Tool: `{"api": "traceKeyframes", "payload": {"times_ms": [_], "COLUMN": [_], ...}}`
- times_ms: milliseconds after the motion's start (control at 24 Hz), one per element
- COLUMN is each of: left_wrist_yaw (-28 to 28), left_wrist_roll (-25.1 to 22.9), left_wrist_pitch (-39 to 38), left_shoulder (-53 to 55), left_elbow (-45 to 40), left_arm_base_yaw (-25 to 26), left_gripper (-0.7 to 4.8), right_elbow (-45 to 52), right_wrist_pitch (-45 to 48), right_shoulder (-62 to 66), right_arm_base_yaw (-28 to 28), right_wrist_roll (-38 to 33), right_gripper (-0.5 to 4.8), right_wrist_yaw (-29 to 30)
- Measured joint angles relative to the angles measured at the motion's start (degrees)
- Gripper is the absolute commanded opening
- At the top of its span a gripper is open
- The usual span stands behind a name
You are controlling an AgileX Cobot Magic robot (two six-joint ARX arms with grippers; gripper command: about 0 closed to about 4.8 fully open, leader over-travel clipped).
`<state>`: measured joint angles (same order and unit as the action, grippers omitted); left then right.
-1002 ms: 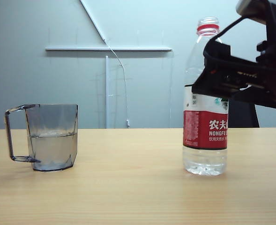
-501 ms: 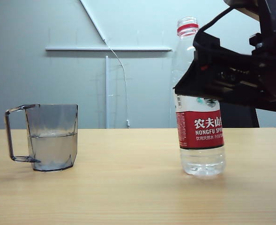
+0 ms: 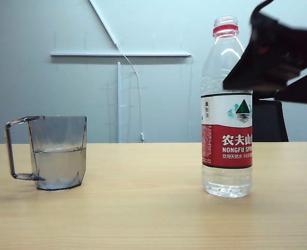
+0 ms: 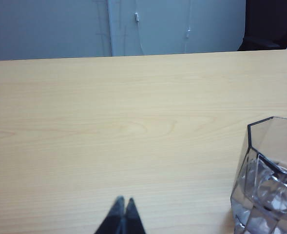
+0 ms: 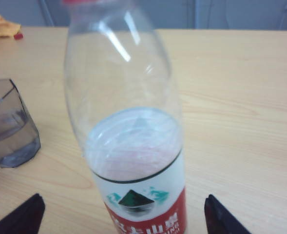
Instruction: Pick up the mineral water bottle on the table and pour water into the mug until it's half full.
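The smoky grey faceted plastic mug (image 3: 58, 152) with its squared handle stands well to the left of the bottle on the light wood-grain desk (image 3: 143, 208), holding clear water (image 3: 59, 166) to roughly half its height. The left tool (image 4: 123, 213) hovers low near the mug, tips pinched together and empty. The tall clear plastic mineral water bottle (image 3: 228, 107), red neck ring and red-and-white label, stands upright on the desk; half a second ago it sat slightly further left and tilted in the tool's reach, so it now looks set down and released. The right tool (image 5: 121, 214), spread wide, brackets the bottle without touching and has risen up and away. The pour seems finished; a good deal of water remains in the bottle.
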<state>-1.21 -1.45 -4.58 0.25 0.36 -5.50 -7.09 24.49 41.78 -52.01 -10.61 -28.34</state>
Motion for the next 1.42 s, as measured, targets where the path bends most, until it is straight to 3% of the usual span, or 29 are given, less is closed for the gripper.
{"api": "traceKeyframes", "payload": {"times_ms": [167, 376, 501, 710, 1419], "left_wrist_yaw": [-0.09, -0.09, -0.09, -0.09, -0.09], "left_wrist_roll": [0.00, 0.00, 0.00, 0.00, 0.00], "left_wrist_pitch": [0.02, 0.02, 0.00, 0.02, 0.00], "left_shoulder": [0.00, 0.02, 0.02, 0.02, 0.02], "left_elbow": [0.02, 0.02, 0.00, 0.02, 0.00], "left_arm_base_yaw": [1.99, 5.22, 5.31, 5.29, 5.25], "left_gripper": [-0.02, -0.02, -0.02, -0.02, -0.02], "right_elbow": [0.02, 0.00, 0.04, 0.00, 0.02], "right_wrist_pitch": [-10.60, -24.04, -29.90, -33.90, -34.97], "right_shoulder": [-13.44, -27.71, -33.90, -41.70, -41.72], "right_arm_base_yaw": [-0.02, -0.04, -0.04, -0.04, 0.02], "right_wrist_roll": [-1.66, -2.69, -2.75, -2.86, -2.86], "right_gripper": [4.49, 3.46, 1.36, 0.21, 0.13], "right_wrist_yaw": [-0.04, -0.09, -0.04, -0.02, 0.02]}}
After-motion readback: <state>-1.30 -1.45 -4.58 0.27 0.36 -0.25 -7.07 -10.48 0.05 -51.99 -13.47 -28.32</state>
